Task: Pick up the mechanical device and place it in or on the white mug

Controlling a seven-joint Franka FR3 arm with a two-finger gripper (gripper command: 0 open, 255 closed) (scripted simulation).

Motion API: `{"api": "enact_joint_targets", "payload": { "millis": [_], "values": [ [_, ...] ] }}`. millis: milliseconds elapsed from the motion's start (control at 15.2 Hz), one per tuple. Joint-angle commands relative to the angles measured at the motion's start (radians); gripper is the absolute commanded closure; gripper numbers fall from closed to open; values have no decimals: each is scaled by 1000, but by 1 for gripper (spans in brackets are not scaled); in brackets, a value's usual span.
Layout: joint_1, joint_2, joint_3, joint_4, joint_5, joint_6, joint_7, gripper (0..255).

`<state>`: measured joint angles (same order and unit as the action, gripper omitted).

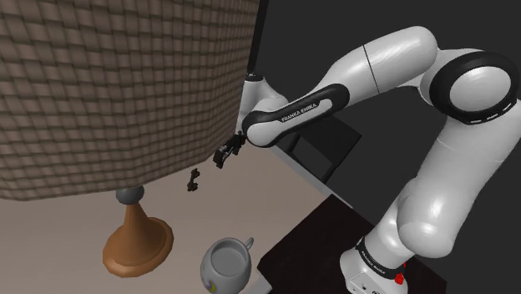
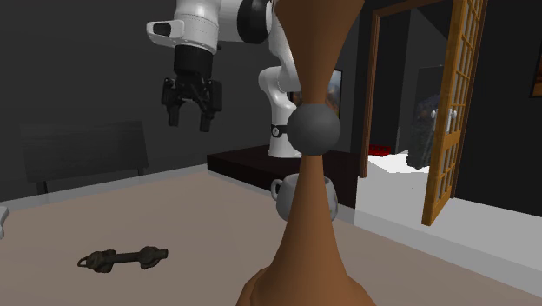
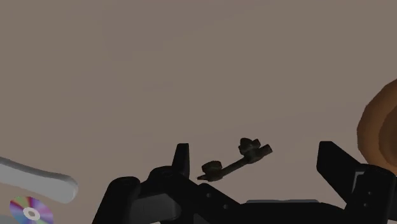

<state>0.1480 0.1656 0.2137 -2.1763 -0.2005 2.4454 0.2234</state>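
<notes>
The mechanical device is a small dark rod with a knobbly part at each end, lying flat on the tan table. My gripper hangs open well above it, holding nothing. From the second exterior view the gripper is high over the table and the device lies below, toward that view's left. In the wrist view the device sits on the table between my fingers, far beneath them. The white mug stands upright near the table's front edge; the lamp partly hides the mug.
A brown lamp base stands beside the mug, its large woven shade spreading over the table. A white object and a disc lie off to one side. A wooden door stands open beyond the table.
</notes>
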Motion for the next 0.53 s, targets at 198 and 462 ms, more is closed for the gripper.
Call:
{"api": "enact_joint_targets", "payload": {
  "millis": [198, 462],
  "values": [
    [47, 188, -4, 144, -88, 50, 34, 0],
    [120, 331, -43, 278, -121, 70, 32, 0]
  ]
}}
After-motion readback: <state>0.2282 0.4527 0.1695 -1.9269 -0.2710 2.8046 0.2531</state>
